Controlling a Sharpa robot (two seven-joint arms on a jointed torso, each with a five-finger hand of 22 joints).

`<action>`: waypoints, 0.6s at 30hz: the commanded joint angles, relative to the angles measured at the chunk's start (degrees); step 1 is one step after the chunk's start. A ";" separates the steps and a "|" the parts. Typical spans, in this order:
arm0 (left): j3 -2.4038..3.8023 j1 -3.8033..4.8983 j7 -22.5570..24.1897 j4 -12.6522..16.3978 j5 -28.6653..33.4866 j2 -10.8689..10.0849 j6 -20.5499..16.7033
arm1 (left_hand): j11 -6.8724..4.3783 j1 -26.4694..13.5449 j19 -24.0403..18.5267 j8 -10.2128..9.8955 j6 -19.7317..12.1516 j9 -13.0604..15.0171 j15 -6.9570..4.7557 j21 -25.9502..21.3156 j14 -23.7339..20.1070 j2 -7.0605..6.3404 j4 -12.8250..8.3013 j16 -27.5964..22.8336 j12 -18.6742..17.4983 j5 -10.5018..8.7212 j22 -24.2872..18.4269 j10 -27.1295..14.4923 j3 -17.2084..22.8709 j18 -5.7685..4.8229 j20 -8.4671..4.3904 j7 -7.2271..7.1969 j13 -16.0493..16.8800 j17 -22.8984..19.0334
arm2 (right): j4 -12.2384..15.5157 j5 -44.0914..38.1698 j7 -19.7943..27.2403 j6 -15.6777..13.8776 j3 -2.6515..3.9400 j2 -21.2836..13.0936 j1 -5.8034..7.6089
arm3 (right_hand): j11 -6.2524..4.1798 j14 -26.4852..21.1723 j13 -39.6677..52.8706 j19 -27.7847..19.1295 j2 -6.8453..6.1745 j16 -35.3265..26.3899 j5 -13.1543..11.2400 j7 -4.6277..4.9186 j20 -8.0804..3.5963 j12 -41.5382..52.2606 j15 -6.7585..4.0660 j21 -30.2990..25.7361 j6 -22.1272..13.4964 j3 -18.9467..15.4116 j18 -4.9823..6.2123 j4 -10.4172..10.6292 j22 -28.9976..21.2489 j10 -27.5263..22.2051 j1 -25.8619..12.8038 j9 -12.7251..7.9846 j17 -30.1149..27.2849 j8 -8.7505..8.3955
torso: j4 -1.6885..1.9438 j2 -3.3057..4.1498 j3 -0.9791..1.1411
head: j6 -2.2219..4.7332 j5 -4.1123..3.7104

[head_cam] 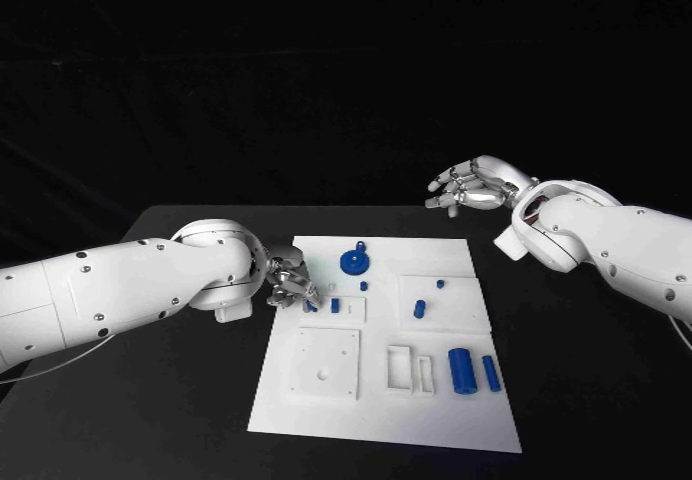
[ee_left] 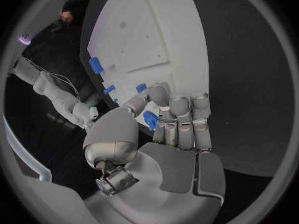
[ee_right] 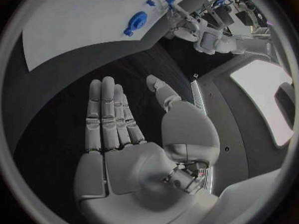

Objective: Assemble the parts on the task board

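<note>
The white task board (head_cam: 389,400) lies in the middle of the black table. My left hand (head_cam: 289,284) is at the board's left edge and pinches a small blue part (ee_left: 150,119) between thumb and fingers, close over the plate. A blue round part (head_cam: 355,263) lies near the board's far side, with small blue pegs (head_cam: 420,309) around the middle. Two blue cylinders (head_cam: 462,370) lie near the board's right edge. My right hand (head_cam: 469,187) hangs in the air beyond the board's far right corner, fingers side by side and partly curled, holding nothing.
White raised blocks and recessed plates (head_cam: 329,362) sit on the near half of the board. Black table (head_cam: 173,400) surrounds the board on all sides. My left forearm (head_cam: 130,290) stretches over the table left of the board.
</note>
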 commanded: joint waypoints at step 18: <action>-0.72 -0.58 -1.63 0.53 -1.69 0.14 2.03 | -0.34 0.02 0.33 0.11 2.66 -0.17 -0.49 0.29 0.02 0.23 -0.08 0.24 0.32 -0.56 0.14 -0.19 0.45 0.34 -5.65 -1.38 0.16 0.09 | 0.06 -0.07 0.22 0.79 0.02 0.03 -0.05 | 0.05 0.05 -0.14 -0.03 0.28 -0.31 0.28 0.57 0.17 0.40 0.40 -0.42 -0.29 -0.11 0.90 -0.06 0.12 -0.55 0.04 -0.12 0.14 0.16 | 0.03 0.02 0.02 | 0.02 -0.12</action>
